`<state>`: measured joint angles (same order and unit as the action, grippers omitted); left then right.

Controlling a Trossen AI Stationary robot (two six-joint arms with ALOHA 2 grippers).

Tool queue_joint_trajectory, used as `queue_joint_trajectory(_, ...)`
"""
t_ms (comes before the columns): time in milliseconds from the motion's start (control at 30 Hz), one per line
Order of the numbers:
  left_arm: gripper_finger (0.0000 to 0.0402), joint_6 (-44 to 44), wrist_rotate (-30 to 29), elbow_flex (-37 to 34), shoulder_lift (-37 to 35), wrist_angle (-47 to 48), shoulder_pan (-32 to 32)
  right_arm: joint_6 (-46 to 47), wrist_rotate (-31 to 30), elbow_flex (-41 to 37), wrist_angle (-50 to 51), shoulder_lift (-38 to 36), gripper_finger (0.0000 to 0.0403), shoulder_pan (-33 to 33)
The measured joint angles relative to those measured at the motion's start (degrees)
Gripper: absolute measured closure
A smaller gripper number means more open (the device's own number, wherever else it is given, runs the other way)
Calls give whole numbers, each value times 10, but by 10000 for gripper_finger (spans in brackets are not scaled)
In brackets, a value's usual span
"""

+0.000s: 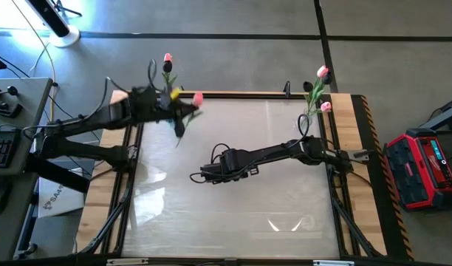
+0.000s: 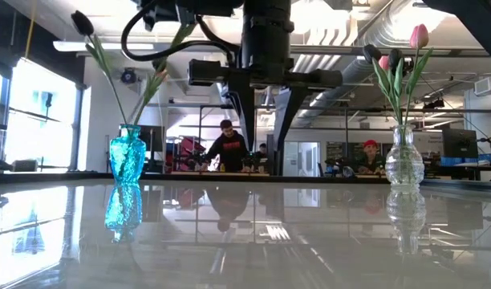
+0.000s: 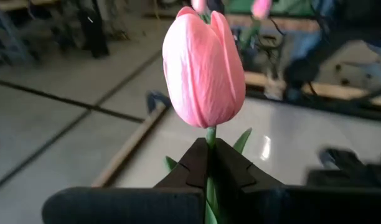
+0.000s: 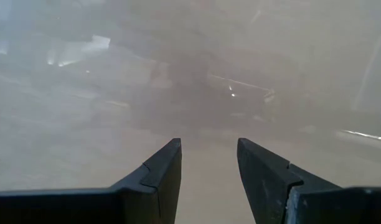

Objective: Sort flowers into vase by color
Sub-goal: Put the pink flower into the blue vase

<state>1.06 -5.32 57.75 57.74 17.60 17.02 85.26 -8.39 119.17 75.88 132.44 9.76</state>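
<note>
Pink tulip in left claw: the left claw (image 3: 208, 177) is pinching shut on the green stem of a pink tulip (image 3: 203, 65), just under the bud, which is standing upright above the dark fingers.
Left claw position: in the high view the left claw (image 1: 183, 107) is hanging near the far left corner of the counter (image 1: 233, 199), with the held pink tulip (image 1: 197, 98) poking out toward the counter's middle.
Blue vase: a blue glass vase (image 2: 127, 157) is sitting at the far left corner, carrying a near-black tulip (image 2: 83, 22) on a long leaning stem; from above, a pink bud (image 1: 167, 58) is also showing over that corner, though whether it is standing in this vase is hard to tell.
Right claw: the right claw (image 4: 208, 171) is gaping partly open with nothing between its fingers, pointing down at the glossy counter top.
Right claw position: in the high view the right claw (image 1: 199, 175) is hovering over the middle of the counter, well apart from both vases.
Clear vase: a clear glass vase (image 2: 404, 160) is sitting at the far right corner, holding pink tulips (image 2: 419, 36) with green leaves; from above, those pink tulips (image 1: 322, 72) are showing at that corner.
Room beyond: people (image 2: 227, 146) are sitting at benches behind the counter.
</note>
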Motion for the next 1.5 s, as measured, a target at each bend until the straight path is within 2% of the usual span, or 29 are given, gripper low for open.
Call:
queue_joint_trajectory(233, 401, 54, 21, 64, 4, -15, 89, 28, -7, 0, 0, 0, 257, 14)
queue_joint_trajectory(600, 401, 96, 14, 76, -4, -106, 201, 49, -26, 0, 0, 0, 257, 31)
queue_joint_trajectory(833, 401, 91, -3, 76, -29, -53, 252, 54, -26, 0, 2, 0, 257, 31)
queue_joint_trajectory(1033, 401, 94, 6, 76, -37, -50, 279, 58, -48, 0, 10, 0, 257, 30)
queue_joint_trajectory(1167, 401, 88, 26, 54, -35, -63, 292, 33, -50, 0, 12, 0, 257, 25)
queue_joint_trajectory(1500, 401, 67, 25, -47, -51, -150, 293, 17, -49, 0, 17, 0, 257, 20)
